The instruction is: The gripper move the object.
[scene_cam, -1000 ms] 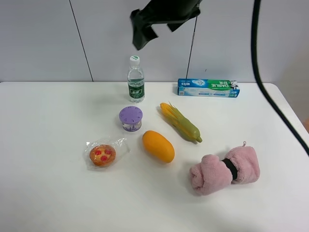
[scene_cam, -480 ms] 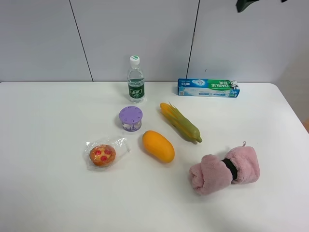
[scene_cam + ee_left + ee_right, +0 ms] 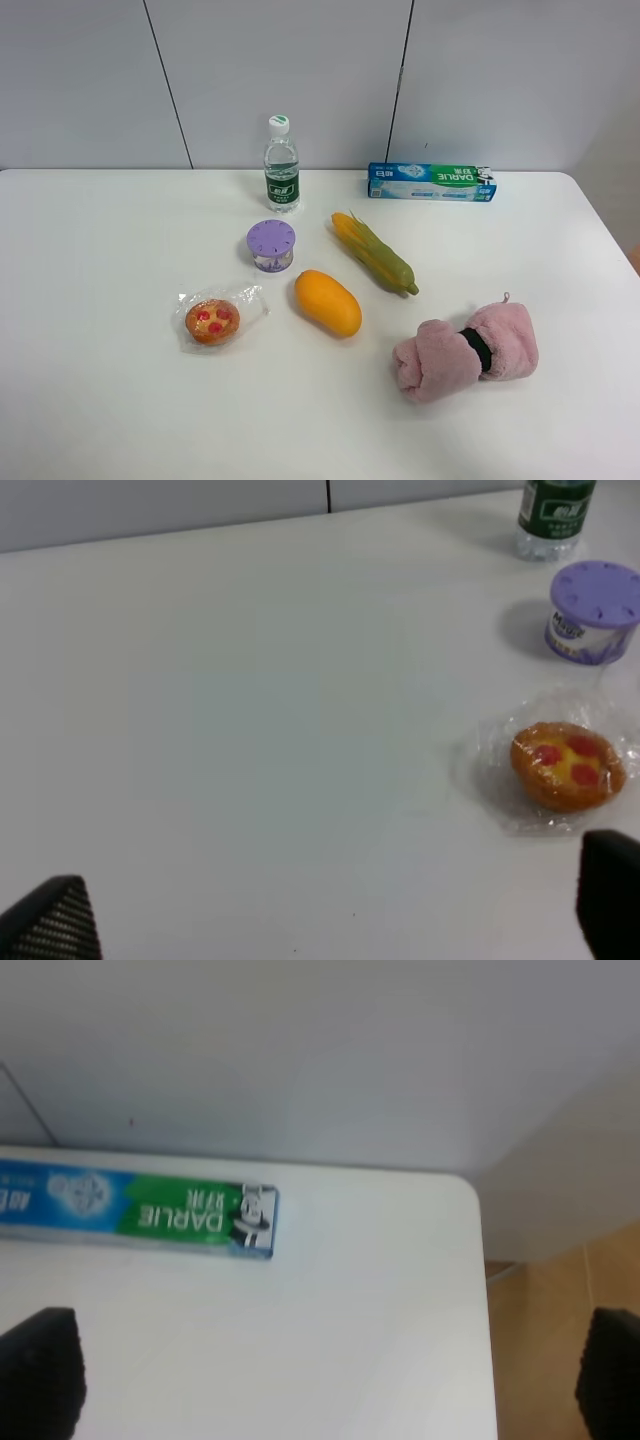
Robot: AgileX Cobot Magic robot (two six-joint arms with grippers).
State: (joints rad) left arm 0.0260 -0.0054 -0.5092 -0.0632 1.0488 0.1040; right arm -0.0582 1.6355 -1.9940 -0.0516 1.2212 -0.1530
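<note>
The small clear jar with a flat purple slotted lid (image 3: 271, 246) stands upright on the white table, in front of the water bottle (image 3: 282, 165). It also shows in the left wrist view (image 3: 594, 611). No arm or gripper shows in the exterior view. In the left wrist view my left gripper (image 3: 330, 920) is open and empty, above bare table well to the left of the jar. In the right wrist view my right gripper (image 3: 325, 1375) is open and empty, high over the table's far right corner.
A wrapped tart (image 3: 213, 321), a mango (image 3: 327, 302), a corn cob (image 3: 375, 253) and a pink rolled towel (image 3: 465, 351) lie around the jar. A toothpaste box (image 3: 431, 182) lies at the back; the right wrist view shows it (image 3: 140, 1218) near the table's corner.
The black arm at the top of the exterior view has moved right and up, out of the picture. The objects on the table have not moved.
</note>
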